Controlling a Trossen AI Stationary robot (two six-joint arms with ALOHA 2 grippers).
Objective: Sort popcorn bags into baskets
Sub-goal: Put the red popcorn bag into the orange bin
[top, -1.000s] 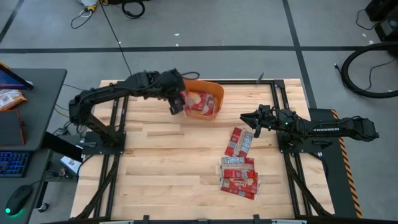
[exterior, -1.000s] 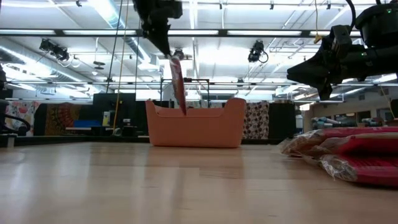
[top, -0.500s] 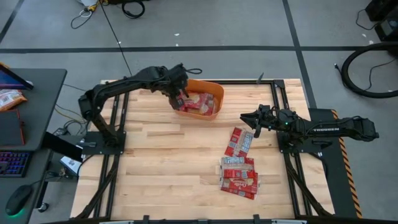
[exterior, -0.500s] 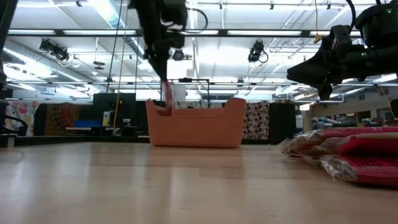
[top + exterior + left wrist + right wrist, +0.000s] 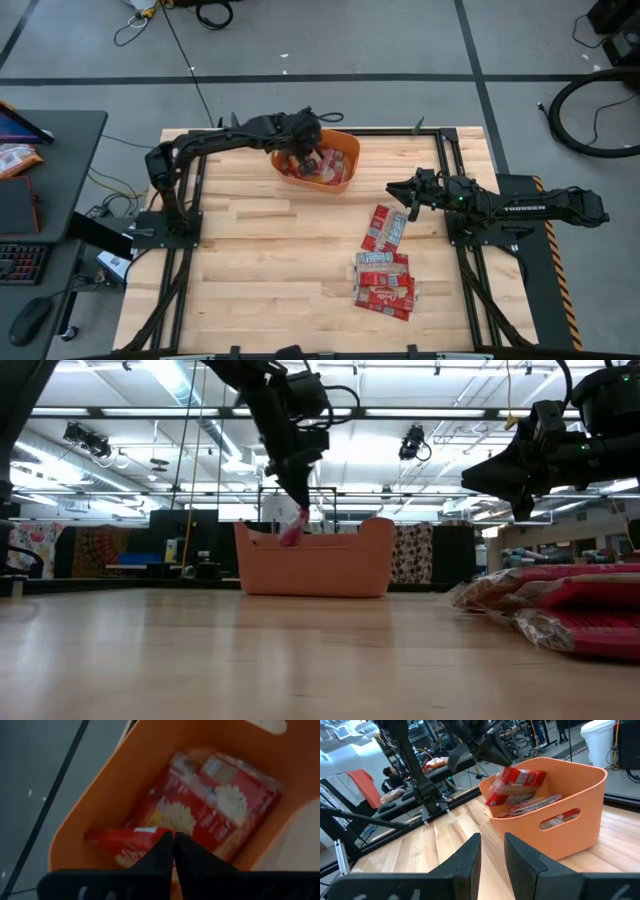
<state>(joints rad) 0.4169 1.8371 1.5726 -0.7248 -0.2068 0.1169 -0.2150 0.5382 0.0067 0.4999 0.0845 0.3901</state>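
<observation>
High view: a flat red popcorn packet with white and yellow print (image 5: 309, 160) hangs tilted over the orange plastic rectangular basket (image 5: 345, 150), which stands near the far edge of the light wooden table (image 5: 260, 260) and holds at least one more red packet on its floor (image 5: 220, 805). The left gripper (image 5: 303, 150) reaches over the basket's rim with its jaws together, pinching the edge of the tilted packet. Out on the table, well apart from the basket, a loose red packet (image 5: 386, 228) lies nearer the right arm, and a pile of red packets (image 5: 384, 283) lies toward the near edge. The right gripper (image 5: 396, 190) hovers above the table beside the loose packet, its jaws slightly apart and clamped on nothing.
</observation>
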